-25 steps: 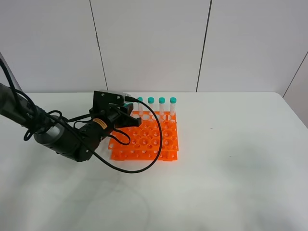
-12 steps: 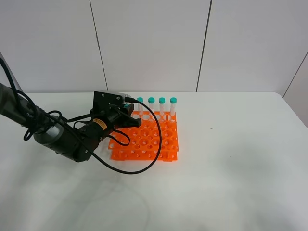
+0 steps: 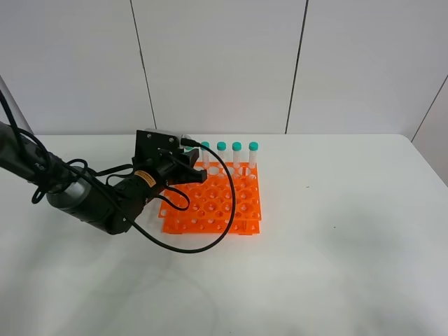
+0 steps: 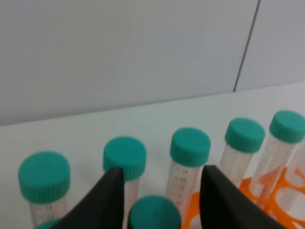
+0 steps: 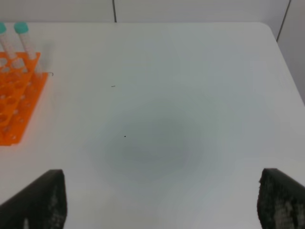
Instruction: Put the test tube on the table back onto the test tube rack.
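Observation:
The orange test tube rack [image 3: 217,203] lies left of the middle of the white table [image 3: 336,231]. Several teal-capped tubes [image 3: 236,157] stand upright along its far row. My left gripper [image 3: 193,171] hovers over the rack's far left corner. In the left wrist view its black fingers [image 4: 112,200] flank the teal cap of the test tube [image 4: 154,212], which stands upright. A strip of orange rack [image 4: 286,191] shows between that cap and one finger, so the jaws stand slightly open. My right gripper [image 5: 159,191] is wide open over bare table, holding nothing.
Behind the gripped cap stands a row of several capped tubes [image 4: 190,145]. The rack's near rows are open holes. The rack's corner [image 5: 14,105] shows in the right wrist view. A white panelled wall [image 3: 224,63] rises behind the table. The left arm's black cable [image 3: 210,238] loops over the rack's front.
My left gripper's jaws have parted a little from the test tube's cap. The left arm has shifted slightly. The right gripper has not changed.

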`<action>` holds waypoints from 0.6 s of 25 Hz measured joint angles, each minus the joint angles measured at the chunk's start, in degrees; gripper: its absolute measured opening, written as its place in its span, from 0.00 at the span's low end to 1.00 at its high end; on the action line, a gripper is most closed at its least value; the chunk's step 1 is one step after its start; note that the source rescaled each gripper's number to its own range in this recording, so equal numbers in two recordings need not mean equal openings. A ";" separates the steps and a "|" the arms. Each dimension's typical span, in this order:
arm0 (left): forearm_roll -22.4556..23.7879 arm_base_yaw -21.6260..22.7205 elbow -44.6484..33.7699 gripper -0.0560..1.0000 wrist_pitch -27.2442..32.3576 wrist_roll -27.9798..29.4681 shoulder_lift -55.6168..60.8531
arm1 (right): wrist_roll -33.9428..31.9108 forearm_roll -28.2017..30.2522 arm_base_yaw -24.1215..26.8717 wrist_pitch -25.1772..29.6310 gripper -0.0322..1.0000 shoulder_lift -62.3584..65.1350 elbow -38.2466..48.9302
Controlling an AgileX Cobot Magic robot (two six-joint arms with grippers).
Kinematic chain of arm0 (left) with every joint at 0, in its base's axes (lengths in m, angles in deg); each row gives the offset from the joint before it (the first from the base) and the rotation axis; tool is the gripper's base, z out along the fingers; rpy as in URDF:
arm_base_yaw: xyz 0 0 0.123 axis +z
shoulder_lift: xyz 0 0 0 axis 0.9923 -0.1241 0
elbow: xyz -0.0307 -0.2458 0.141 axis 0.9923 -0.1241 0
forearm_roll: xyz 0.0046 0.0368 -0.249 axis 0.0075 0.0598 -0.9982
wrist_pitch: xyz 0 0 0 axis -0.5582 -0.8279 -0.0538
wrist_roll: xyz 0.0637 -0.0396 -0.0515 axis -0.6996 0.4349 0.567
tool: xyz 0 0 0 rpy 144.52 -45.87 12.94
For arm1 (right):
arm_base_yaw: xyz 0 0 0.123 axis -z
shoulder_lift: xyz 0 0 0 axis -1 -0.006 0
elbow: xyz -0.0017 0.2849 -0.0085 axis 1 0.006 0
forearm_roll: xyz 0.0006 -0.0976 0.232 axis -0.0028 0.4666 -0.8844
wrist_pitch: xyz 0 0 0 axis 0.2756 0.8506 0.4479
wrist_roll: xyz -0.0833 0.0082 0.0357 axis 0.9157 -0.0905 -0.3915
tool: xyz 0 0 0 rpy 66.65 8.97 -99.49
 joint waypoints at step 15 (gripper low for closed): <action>3.51 3.21 -0.72 0.29 10.49 -2.21 12.16 | 0.00 0.00 0.00 0.00 0.96 0.00 0.00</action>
